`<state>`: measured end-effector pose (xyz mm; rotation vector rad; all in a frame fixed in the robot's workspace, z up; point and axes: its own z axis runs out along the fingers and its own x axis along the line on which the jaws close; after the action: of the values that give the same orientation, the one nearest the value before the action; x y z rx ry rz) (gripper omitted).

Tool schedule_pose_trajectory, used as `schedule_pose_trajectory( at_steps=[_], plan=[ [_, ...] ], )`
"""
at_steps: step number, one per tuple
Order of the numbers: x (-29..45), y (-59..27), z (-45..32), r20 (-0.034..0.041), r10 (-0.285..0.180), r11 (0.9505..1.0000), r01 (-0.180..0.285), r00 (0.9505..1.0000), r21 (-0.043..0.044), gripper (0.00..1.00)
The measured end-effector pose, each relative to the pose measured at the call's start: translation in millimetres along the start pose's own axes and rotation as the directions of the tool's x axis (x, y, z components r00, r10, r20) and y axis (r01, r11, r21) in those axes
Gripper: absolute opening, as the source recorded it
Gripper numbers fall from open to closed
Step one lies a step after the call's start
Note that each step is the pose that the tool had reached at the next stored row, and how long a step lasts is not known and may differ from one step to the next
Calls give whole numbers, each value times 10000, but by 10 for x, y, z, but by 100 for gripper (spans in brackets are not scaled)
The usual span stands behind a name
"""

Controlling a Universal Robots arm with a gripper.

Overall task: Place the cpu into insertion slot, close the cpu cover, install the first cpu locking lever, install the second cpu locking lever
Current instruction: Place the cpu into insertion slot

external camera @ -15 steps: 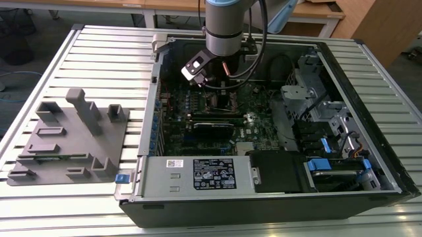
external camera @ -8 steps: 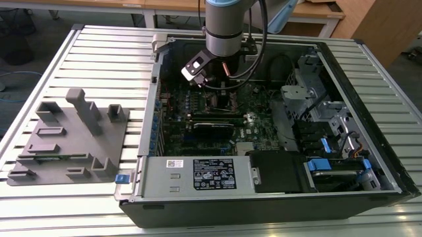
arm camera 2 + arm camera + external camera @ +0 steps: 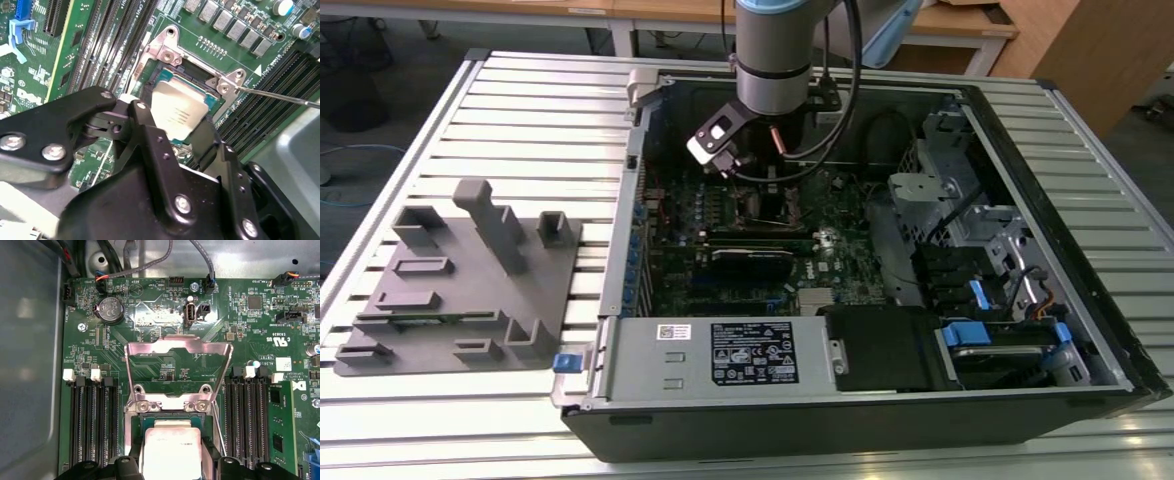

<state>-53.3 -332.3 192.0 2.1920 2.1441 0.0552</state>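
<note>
Exterior view: your black gripper (image 3: 765, 190) reaches down into the open black tower computer case (image 3: 854, 420), which lies on the ribbed metal table (image 3: 520, 110). A grey moulded fixture block (image 3: 454, 290) sits well apart, to the exterior view's left.

First wrist view: the thin square silvery metal cpu cover (image 3: 177, 343) stands swung up on its hinge, just beyond the small dark-framed square insertion slot (image 3: 170, 416). The flat square silvery-topped cpu (image 3: 172, 447) lies over that slot.

Second wrist view: your gripper (image 3: 180, 135) is closed to chip width. Its black fingers (image 3: 150, 145) press on opposite edges of the cpu (image 3: 177, 112), which covers the insertion slot (image 3: 192, 72). A thin steel locking lever (image 3: 280, 95) juts free beside it.
</note>
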Motion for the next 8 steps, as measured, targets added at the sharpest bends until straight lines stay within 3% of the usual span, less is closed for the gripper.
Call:
schedule_pose_trajectory(
  at_steps=[8],
  plan=[
    [-5, -3, 4, -1, -26, 10000, 26, 10000, -6, 54]
  ],
)
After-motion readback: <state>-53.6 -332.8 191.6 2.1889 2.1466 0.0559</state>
